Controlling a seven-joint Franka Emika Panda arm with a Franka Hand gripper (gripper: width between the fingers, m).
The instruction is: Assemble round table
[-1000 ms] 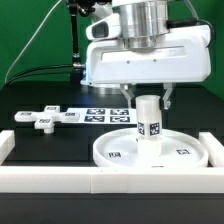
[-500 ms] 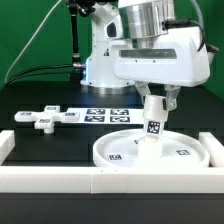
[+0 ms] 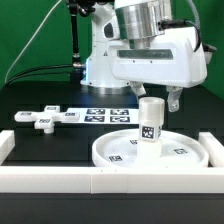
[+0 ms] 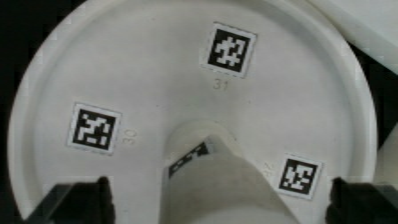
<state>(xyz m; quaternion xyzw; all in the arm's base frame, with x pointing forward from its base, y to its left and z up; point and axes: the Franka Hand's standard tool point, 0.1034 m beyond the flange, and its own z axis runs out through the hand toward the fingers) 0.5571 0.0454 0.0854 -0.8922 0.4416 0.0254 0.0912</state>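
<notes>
Closely flanked by open end effector [image 3: 156, 102], leg [image 3: 149, 125] upright on disc [image 3: 190, 155]

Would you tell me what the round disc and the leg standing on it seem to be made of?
Round disc: probably white plastic, smooth, with a soft sheen along its raised rim. Leg: likely the same plastic, uniformly white and smooth, no grain showing.

Leg [image 4: 240, 185] stands on the round disc [image 4: 178, 90], near its centre. Gripper [image 4: 222, 203] spread: fingers [image 4: 80, 202] either side of the leg, neither touching it.
</notes>
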